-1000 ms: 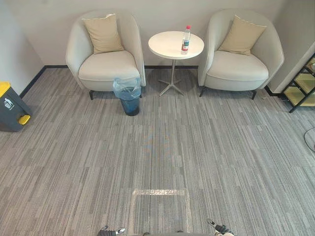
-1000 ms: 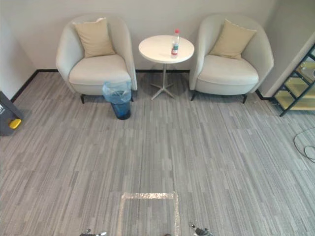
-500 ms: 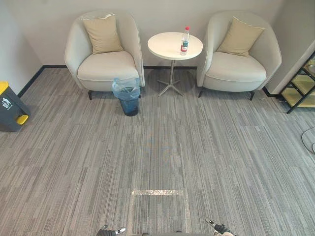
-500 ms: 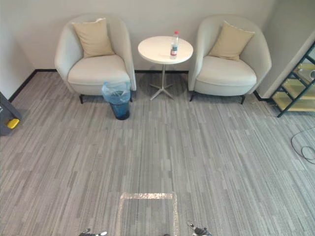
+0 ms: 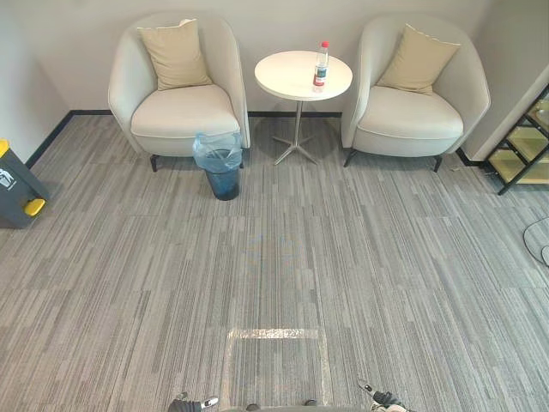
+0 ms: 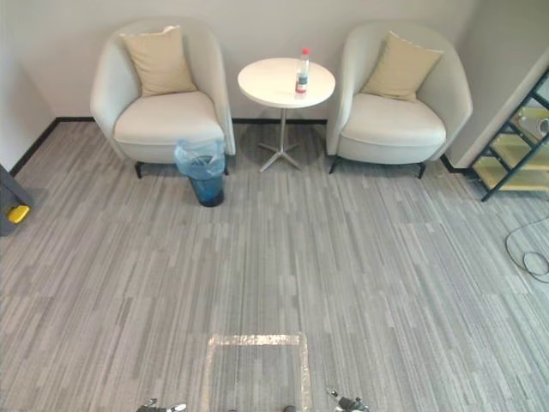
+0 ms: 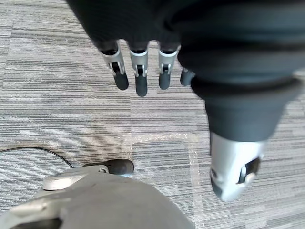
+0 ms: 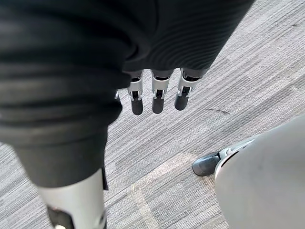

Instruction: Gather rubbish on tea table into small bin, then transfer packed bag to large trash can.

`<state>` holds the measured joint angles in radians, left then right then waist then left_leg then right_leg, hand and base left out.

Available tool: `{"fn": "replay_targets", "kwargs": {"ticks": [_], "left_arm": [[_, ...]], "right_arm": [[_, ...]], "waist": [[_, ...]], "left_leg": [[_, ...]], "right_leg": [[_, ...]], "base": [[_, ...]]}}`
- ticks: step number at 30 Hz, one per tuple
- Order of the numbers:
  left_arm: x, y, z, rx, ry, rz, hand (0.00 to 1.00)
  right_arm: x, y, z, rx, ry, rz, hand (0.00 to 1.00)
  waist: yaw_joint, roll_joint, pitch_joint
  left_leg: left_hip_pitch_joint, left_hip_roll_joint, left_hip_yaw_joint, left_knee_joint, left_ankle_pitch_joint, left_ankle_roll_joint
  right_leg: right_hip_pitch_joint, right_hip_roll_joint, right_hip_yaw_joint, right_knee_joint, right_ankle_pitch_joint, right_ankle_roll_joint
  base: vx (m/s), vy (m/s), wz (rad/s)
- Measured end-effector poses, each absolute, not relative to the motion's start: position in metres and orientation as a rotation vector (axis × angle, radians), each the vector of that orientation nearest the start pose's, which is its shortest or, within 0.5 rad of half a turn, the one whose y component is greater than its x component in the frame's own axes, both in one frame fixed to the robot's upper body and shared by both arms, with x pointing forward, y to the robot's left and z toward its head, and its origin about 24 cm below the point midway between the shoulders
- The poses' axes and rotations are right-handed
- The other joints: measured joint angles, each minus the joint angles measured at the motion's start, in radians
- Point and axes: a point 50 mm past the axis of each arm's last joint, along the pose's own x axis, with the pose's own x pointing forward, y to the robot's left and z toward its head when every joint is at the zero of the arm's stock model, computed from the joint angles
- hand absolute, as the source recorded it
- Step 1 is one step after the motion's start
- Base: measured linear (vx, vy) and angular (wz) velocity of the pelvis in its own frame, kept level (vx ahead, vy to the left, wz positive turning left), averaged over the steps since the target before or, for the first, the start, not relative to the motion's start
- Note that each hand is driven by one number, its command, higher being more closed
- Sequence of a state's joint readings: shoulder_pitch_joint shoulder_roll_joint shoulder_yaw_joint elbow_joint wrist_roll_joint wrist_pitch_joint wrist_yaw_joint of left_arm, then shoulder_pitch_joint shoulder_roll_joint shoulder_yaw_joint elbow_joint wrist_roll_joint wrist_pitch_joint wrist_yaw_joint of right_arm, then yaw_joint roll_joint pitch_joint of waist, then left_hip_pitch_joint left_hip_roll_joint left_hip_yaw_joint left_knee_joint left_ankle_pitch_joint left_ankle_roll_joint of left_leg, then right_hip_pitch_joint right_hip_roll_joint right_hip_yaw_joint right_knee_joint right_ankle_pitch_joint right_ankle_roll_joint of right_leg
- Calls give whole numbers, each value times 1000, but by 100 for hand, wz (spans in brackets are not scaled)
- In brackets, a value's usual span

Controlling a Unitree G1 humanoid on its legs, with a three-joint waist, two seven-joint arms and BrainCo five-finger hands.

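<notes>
Two armchairs: the left armchair (image 5: 176, 112) and the right armchair (image 5: 418, 116) stand against the far wall, both pale, each with a tan cushion (image 5: 176, 53) propped at its back.
Table (image 5: 287, 79): a round white top on a thin metal foot, set between the two armchairs.
Bottle (image 5: 321, 66): clear plastic with a red cap, upright on the table, toward its right rim.
Small bin (image 5: 221, 170): dark blue, lined with a pale blue bag (image 5: 216, 148), on the carpet in front of the left armchair, near the table's foot.
Large trash can (image 5: 13, 184): grey with a yellow pedal, by the left wall, well apart from the Small bin.
Carpet (image 5: 386, 257): grey and striped, with a taped square (image 5: 276, 365) marked close to the robot.
Left hand (image 7: 140, 71): fingers straight and released, empty, hanging above the carpet.
Right hand (image 8: 157, 93): fingers straight and released, holding nothing, above the carpet.
</notes>
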<state>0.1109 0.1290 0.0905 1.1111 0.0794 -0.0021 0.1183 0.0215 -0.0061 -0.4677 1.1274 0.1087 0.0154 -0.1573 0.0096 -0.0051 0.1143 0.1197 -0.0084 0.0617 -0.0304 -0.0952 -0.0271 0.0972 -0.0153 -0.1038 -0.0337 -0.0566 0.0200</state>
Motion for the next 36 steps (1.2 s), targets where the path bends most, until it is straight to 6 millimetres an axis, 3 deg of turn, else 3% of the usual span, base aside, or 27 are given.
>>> {"fn": "replay_targets", "kwargs": {"ticks": [4, 6, 8, 9, 11, 13, 14, 15, 16, 17, 18, 20, 21, 22, 23, 24, 27, 30, 32, 34, 35, 36], "left_arm": [[76, 218, -164, 192, 1190, 252, 0], [82, 223, -161, 170, 1160, 294, 0], [84, 223, -158, 96, 1127, 367, 0], [82, 221, -158, 55, 1121, 397, 0], [81, 220, -159, 21, 1118, 420, 0], [83, 219, -158, 19, 1111, 435, 0], [81, 217, -159, 22, 1115, 428, 0], [81, 215, -159, 24, 1118, 420, 0], [81, 216, -159, 29, 1120, 416, 0], [78, 221, -159, 56, 1130, 410, 0], [79, 223, -159, 71, 1129, 402, 0], [79, 222, -159, 72, 1130, 403, 0], [79, 222, -159, 69, 1129, 404, 0], [79, 223, -158, 69, 1128, 404, 0], [80, 223, -158, 74, 1125, 401, 0], [85, 223, -157, 80, 1116, 391, 0], [96, 219, -156, 76, 1096, 374, 0], [101, 208, -158, 49, 1096, 355, 0], [101, 195, -160, 20, 1105, 332, 0], [101, 194, -161, 31, 1109, 304, 0], [102, 193, -161, 31, 1114, 302, 0], [101, 184, -162, 5, 1118, 297, 0]], "right_arm": [[91, -209, -163, 296, 1099, -661, 0], [93, -207, -162, 299, 1089, -662, 0], [93, -205, -162, 293, 1090, -657, 0], [94, -205, -162, 284, 1086, -653, 0], [95, -205, -162, 283, 1087, -655, 0], [98, -204, -161, 286, 1082, -650, 0], [99, -207, -160, 281, 1070, -655, 0], [99, -211, -159, 272, 1068, -659, 0], [99, -212, -159, 269, 1071, -661, 0], [97, -207, -161, 280, 1083, -654, 0], [98, -204, -161, 291, 1082, -652, 0], [96, -203, -161, 298, 1078, -661, 0], [95, -203, -161, 290, 1078, -651, 0], [96, -202, -161, 283, 1076, -640, 0], [98, -201, -160, 280, 1069, -633, 0], [101, -203, -158, 273, 1048, -628, 0], [101, -207, -156, 263, 1030, -634, 0], [102, -209, -155, 267, 1013, -644, 0], [106, -208, -154, 272, 1002, -636, 0], [107, -206, -155, 275, 1008, -630, 0], [107, -207, -155, 288, 1008, -633, 0], [110, -217, -153, 258, 1003, -635, 0]], "waist": [[0, 9, 42], [3, -9, 60], [20, -15, 68], [32, -10, 70], [38, -6, 71], [49, -6, 71], [50, 8, 61], [51, 14, 57], [58, 13, 50], [55, -10, 30], [53, -16, 27], [61, -23, 23], [61, -24, 16], [60, -26, 9], [56, -29, 7], [48, -28, 8], [42, -12, 16], [25, -5, 20], [2, -5, 20], [-11, -12, 20], [-12, -7, 23], [-1, 34, 19]], "left_leg": [[-106, 30, 22, 247, -114, -27], [-181, 40, 57, 428, -125, -43], [-331, 90, 101, 739, -104, -32], [-367, 112, 122, 812, -116, -22], [-405, 122, 143, 774, -142, -21], [-421, 109, 168, 610, -129, -18], [-421, 88, 171, 391, -57, -39], [-415, 88, 164, 336, 3, -28], [-407, 68, 172, 327, 34, 8], [-414, 38, 190, 333, -9, 31], [-415, 29, 208, 363, -43, 49], [-355, 18, 251, 399, -99, 77], [-305, 7, 263, 384, -123, 82], [-256, 1, 278, 358, -137, 82], [-221, -4, 283, 337, -145, 83], [-163, -6, 282, 312, -161, 78], [4, 3, 284, 209, -174, 57], [106, 34, 275, 163, -176, 53], [150, 47, 240, 141, -176, 53], [188, 44, 188, 108, -181, 46], [218, 44, 140, 100, -188, 34], [216, 79, 114, 118, -177, 16]], "right_leg": [[-58, 6, 0, 136, -91, -23], [-63, -2, 1, 173, -127, -39], [-54, 0, 9, 208, -158, -61], [-35, -1, 17, 213, -165, -70], [-13, -17, 35, 210, -182, -65], [3, -43, 60, 195, -195, -47], [8, -59, 77, 176, -211, -20], [11, -62, 88, 168, -218, -9], [14, -79, 111, 161, -227, -2], [18, -105, 129, 158, -225, 5], [6, -120, 143, 205, -228, 14], [-20, -145, 171, 367, -234, 43], [-63, -152, 182, 505, -219, 83], [-130, -157, 188, 673, -175, 138], [-183, -159, 192, 804, -136, 170], [-254, -159, 172, 968, -112, 179], [-392, -201, 0, 1108, -150, 96], [-454, -213, -170, 912, -187, 39], [-470, -183, -183, 716, -154, 23], [-461, -139, -132, 496, -51, 22], [-460, -118, -102, 489, 34, -18], [-455, -100, -111, 502, -4, -28]], "base": [[-43, -49, -3], [-28, -68, 14], [72, -54, -12], [174, 17, -23], [194, 73, -21], [289, 166, -32], [307, 223, -36], [337, 260, -43], [335, 247, -37], [476, 263, -31], [576, 279, -24], [519, 218, -37], [436, 186, -48], [427, 177, -39], [386, 123, -25], [385, 106, -19], [397, 54, -11], [393, -59, 15], [406, -169, 47], [441, -219, 59], [496, -260, 28], [484, -259, 13]]}}
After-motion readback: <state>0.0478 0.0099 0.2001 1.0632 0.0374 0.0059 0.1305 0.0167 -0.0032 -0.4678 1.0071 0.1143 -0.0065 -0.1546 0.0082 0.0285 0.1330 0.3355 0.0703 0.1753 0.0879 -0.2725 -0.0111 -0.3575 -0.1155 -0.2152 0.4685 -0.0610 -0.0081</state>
